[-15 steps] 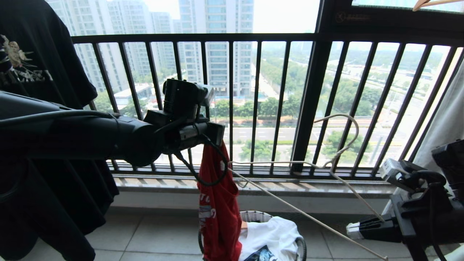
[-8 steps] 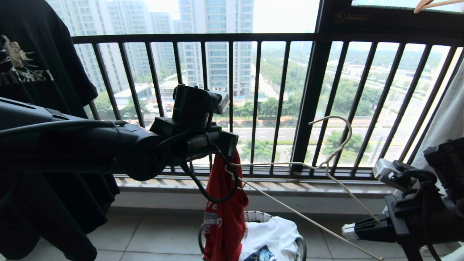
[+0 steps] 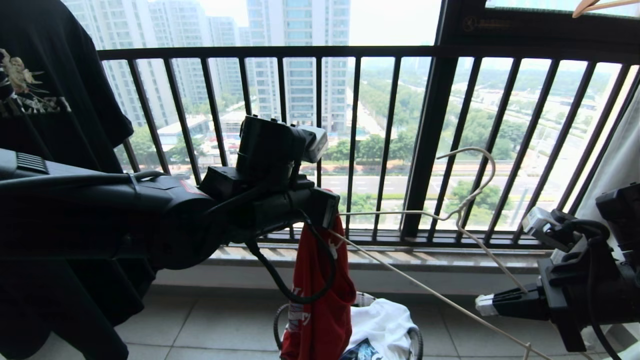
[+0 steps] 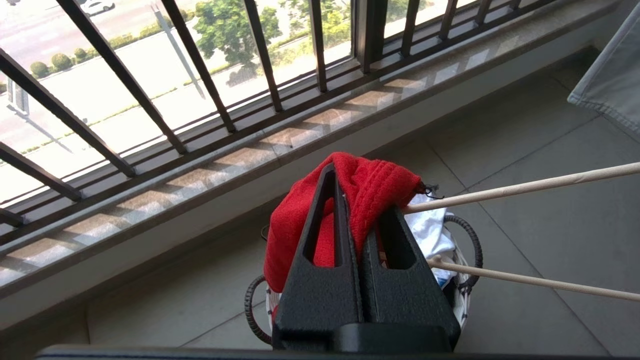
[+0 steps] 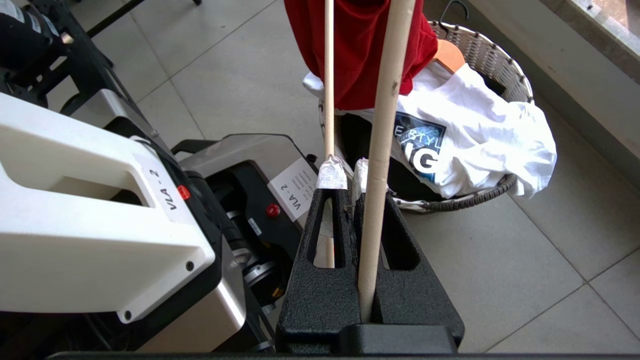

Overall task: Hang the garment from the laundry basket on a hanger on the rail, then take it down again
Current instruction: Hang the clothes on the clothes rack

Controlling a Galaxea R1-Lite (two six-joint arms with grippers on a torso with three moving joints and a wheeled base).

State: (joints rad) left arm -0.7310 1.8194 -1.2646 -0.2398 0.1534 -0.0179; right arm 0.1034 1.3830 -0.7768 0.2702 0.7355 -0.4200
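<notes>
The red garment (image 3: 320,300) hangs from my left gripper (image 3: 332,215), which is shut on a bunched fold of it (image 4: 370,185) above the laundry basket (image 3: 416,342). The pale hanger (image 3: 465,200) slants across the middle with its hook up against the window bars. Its left tip meets the red cloth beside my left gripper (image 4: 360,200). My right gripper (image 3: 487,304), low at the right, is shut on one hanger (image 5: 382,125) bar, which runs between the jaws of the right gripper (image 5: 345,172). The rail is out of view.
A white printed T-shirt (image 5: 465,135) fills the basket (image 5: 490,55). A black printed T-shirt (image 3: 45,100) hangs at the left and a pale garment (image 3: 620,150) at the right. The black window railing (image 3: 320,52) and sill stand close ahead. My base (image 5: 100,225) is beside the basket.
My left gripper has carried the top of the red garment to the right, up to the hanger's left tip. The hanger's hook has risen a little; the right gripper has barely shifted.
</notes>
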